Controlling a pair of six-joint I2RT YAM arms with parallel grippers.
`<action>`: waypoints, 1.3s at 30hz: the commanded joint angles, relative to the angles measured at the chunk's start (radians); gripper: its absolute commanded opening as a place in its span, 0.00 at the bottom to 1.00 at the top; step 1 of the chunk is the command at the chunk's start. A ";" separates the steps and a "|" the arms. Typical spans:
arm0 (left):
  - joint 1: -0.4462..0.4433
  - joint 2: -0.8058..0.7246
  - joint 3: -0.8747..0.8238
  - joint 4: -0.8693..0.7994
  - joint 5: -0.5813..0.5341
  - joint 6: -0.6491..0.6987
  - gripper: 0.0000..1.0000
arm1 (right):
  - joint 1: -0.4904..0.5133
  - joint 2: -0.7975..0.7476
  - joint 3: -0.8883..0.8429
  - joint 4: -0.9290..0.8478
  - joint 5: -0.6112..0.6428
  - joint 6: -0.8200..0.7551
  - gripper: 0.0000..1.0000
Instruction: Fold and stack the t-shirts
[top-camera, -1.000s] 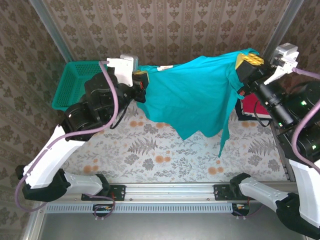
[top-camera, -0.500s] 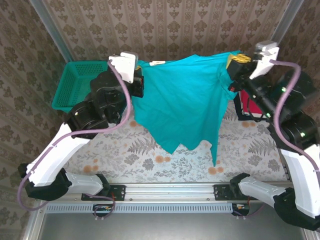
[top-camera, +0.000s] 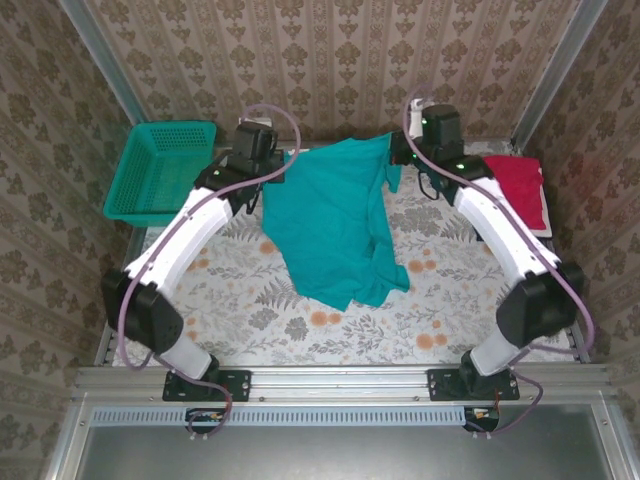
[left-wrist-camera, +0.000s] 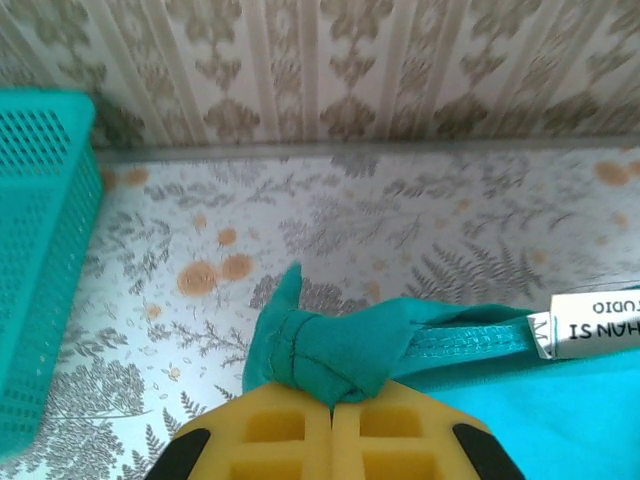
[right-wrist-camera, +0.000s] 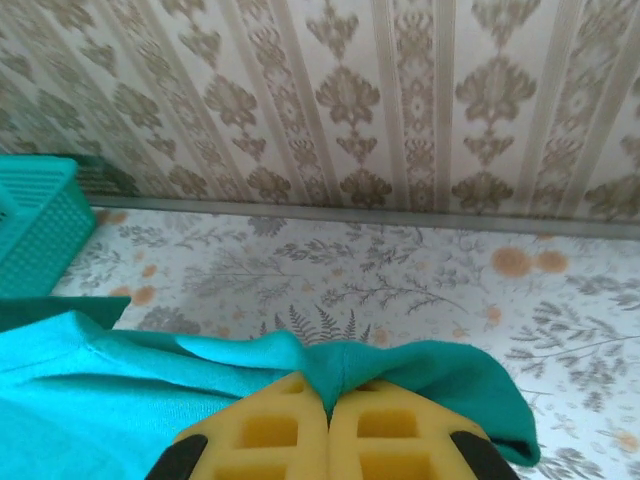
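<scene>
Lowered tableward, both end effectors (left-wrist-camera: 331, 402) (right-wrist-camera: 328, 406) pinch the teal t-shirt (top-camera: 335, 225).

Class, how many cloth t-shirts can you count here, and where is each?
2. A teal-green cloth t-shirt, held by the left hand and right hand, drapes onto the floral table; a folded red cloth t-shirt lies at the far right. Another may hide beneath it.
</scene>
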 joint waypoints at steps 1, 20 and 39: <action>0.081 0.108 0.070 0.004 0.028 -0.043 0.00 | -0.028 0.131 0.069 0.160 0.001 0.062 0.00; 0.220 0.313 0.015 0.042 0.218 -0.122 0.88 | 0.028 0.004 -0.393 0.252 -0.129 0.206 0.98; 0.245 0.284 -0.211 0.159 0.211 -0.266 0.65 | 0.246 -0.055 -0.668 -0.084 0.110 0.357 0.43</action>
